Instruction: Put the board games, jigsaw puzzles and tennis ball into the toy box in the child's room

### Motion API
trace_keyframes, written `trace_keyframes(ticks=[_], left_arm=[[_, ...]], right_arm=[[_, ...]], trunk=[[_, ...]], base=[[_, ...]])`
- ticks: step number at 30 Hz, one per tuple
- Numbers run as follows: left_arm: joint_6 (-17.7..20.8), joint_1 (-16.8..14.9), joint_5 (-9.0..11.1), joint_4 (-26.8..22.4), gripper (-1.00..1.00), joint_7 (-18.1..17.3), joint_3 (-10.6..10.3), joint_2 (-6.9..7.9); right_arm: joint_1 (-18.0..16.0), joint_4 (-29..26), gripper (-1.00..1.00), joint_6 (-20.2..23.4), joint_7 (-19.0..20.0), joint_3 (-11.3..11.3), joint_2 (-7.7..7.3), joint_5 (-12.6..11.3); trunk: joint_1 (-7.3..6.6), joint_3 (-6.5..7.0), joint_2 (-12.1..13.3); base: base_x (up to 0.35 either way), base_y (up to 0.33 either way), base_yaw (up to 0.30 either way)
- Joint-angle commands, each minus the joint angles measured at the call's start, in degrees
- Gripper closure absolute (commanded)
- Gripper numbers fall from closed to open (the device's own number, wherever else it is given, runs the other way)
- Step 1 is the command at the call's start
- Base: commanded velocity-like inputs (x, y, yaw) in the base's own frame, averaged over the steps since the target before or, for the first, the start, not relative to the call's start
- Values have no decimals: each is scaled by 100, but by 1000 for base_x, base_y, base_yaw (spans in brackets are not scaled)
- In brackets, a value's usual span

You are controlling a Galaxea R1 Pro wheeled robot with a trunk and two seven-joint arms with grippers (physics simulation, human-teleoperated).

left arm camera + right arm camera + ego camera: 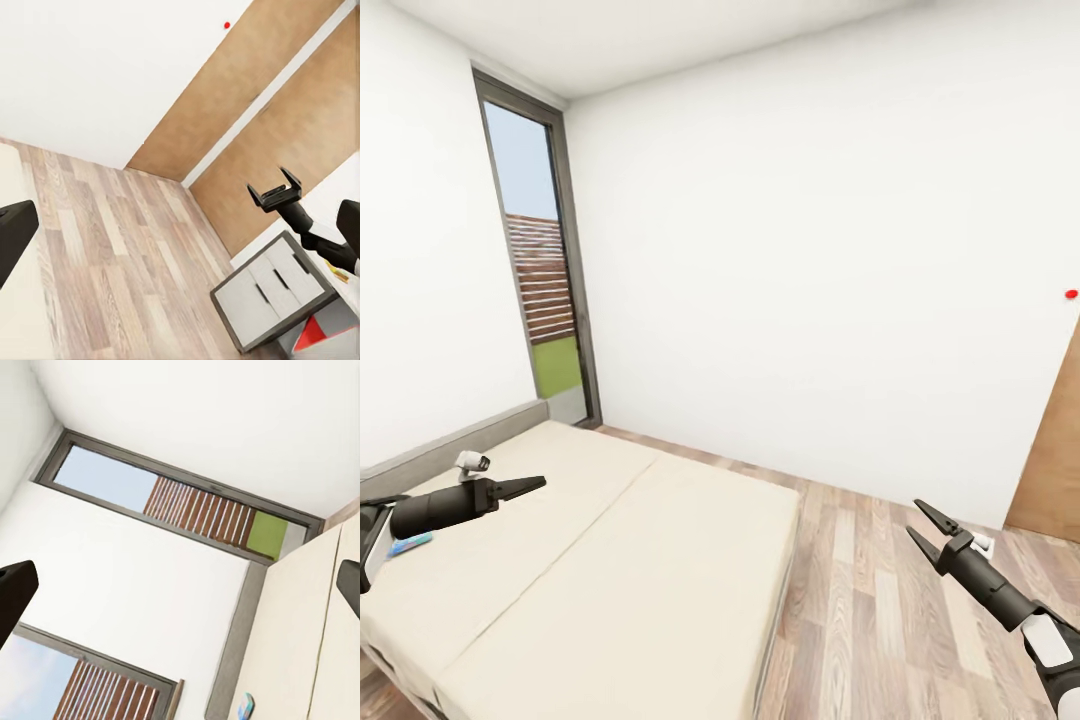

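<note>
Over the bed (pixel 620 560), one left hand (pixel 525 487) hovers with its fingers spread wide open; one right hand (pixel 927 528) hangs above the wood floor (pixel 880 600) with fingers spread wide. One small blue-edged board game (pixel 408 544) lies flat on the mattress beside the left arm, near the headboard (pixel 450 445). One tall window (pixel 545 300) stands in the corner. One grey drawer unit (pixel 274 296) appears in the left wrist view.

Beige bed (pixel 660 560) on wood floor (pixel 880 600) — tall window (pixel 545 290) behind.
</note>
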Motion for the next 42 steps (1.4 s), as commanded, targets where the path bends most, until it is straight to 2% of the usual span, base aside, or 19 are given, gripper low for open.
trace_keyframes(ticks=[1, 23, 42], left_arm=[[61, 0, -1, 0, -100, -22, 1, 2], [61, 0, -1, 1, -100, -22, 1, 2], [61, 0, -1, 0, -100, -22, 1, 0]], right_arm=[[-5, 5, -100, 41, 9, -15, 2, -8], [-5, -1, -100, 41, 9, -15, 10, -3], [-5, 4, -100, 77, -140, -14, 10, -11]], trunk=[[2, 3, -4], [2, 67, -4], [2, 128, -4]], base=[[0, 56, -220], [0, 50, -137], [0, 12, -236]])
